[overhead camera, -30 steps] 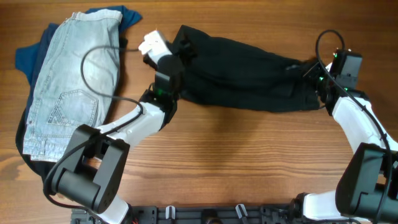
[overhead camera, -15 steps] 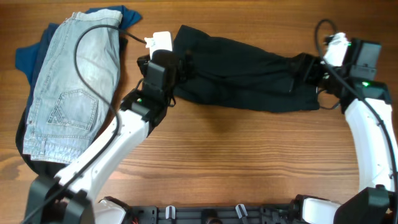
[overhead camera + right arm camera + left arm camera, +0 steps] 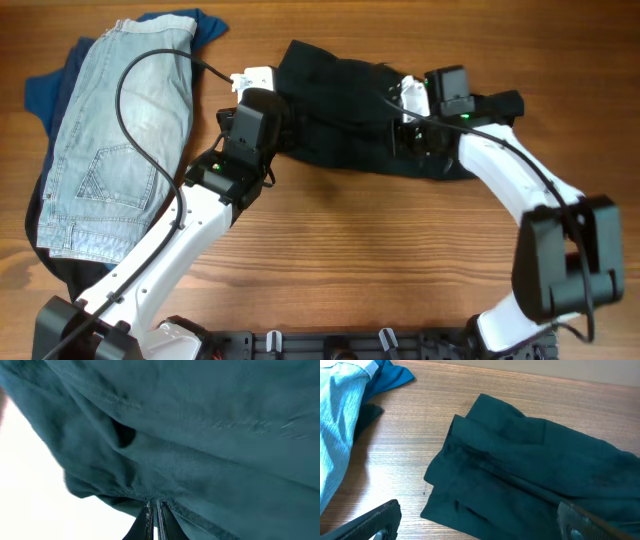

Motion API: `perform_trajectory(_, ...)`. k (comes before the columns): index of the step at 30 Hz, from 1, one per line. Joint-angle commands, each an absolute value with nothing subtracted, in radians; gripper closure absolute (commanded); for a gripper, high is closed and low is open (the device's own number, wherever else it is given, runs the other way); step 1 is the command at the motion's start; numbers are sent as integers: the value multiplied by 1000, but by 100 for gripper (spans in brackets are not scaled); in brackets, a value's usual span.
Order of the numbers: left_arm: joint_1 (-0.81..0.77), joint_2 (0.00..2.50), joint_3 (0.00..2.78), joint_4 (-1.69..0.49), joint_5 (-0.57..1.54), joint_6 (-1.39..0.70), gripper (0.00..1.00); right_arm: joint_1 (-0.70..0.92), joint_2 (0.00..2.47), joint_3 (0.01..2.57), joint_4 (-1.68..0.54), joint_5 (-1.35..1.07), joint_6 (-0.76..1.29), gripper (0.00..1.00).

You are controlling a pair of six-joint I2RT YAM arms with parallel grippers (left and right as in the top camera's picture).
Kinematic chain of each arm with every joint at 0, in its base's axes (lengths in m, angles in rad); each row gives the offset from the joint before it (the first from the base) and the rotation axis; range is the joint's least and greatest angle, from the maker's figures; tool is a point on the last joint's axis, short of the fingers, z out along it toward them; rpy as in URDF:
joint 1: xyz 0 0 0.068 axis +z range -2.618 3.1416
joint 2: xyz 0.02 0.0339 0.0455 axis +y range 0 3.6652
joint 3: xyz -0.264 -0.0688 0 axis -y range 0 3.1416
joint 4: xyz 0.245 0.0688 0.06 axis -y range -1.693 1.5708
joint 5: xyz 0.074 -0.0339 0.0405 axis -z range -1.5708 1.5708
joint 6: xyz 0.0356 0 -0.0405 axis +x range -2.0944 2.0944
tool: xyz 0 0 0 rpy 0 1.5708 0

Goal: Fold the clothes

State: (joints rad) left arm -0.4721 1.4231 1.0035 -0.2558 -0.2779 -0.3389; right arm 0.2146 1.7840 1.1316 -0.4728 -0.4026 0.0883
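The clothes being worked on are a black garment (image 3: pixel 340 110) lying across the back middle of the table. Its right end is doubled over toward the left. My right gripper (image 3: pixel 407 135) is above the middle of the garment. In the right wrist view, this gripper (image 3: pixel 154 512) is shut on a stitched hem of the dark cloth (image 3: pixel 200 435), which hangs over the lens. My left gripper (image 3: pixel 283 128) is at the garment's left end. In the left wrist view it (image 3: pixel 480 525) is open, with the black cloth (image 3: pixel 535 470) lying flat between and beyond its fingers (image 3: pixel 375 519).
More clothes are piled at the far left: light-blue denim (image 3: pixel 120 130) on top, a royal-blue piece (image 3: pixel 45 92) under it, and a dark piece (image 3: pixel 50 262) at the bottom. In the left wrist view the denim (image 3: pixel 340 420) and the blue piece (image 3: pixel 392 372) lie at the left.
My right gripper has shut on the garment's right end and carried it left, over the middle. The left gripper has stayed open at the left end and shifted a short way.
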Motion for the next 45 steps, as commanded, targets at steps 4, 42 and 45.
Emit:
perform_trajectory(4,-474,1421,1008,-256,-269,-353,0,257,1891,1138,-422,-368,100,96)
perform_trajectory(42,-419,1628,1008,-37,-131,-414,1,128,1790,1234,-100,-445,440,24)
perform_trajectory(45,-419,1718,1008,121,-25,-353,0,1,1690,1234,-257,-444,419,22)
